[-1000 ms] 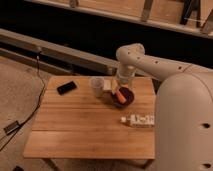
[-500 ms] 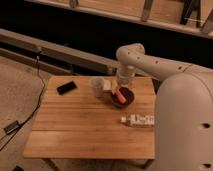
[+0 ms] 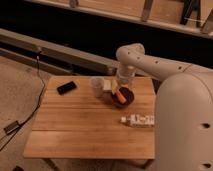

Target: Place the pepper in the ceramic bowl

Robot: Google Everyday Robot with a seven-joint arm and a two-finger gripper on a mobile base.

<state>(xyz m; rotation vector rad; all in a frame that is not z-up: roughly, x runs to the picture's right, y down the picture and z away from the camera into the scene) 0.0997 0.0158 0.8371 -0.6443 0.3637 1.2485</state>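
The small orange pepper [image 3: 120, 96] lies inside the dark maroon ceramic bowl [image 3: 126, 99] near the far right of the wooden table [image 3: 90, 125]. My gripper [image 3: 118, 87] hangs from the white arm straight above the bowl's far-left rim. It is not clear whether it touches the pepper.
A pale translucent cup [image 3: 97, 85] stands just left of the bowl. A black phone [image 3: 66, 88] lies at the far left. A white labelled bottle [image 3: 138, 120] lies on its side in front of the bowl. My white base [image 3: 185, 125] fills the right side.
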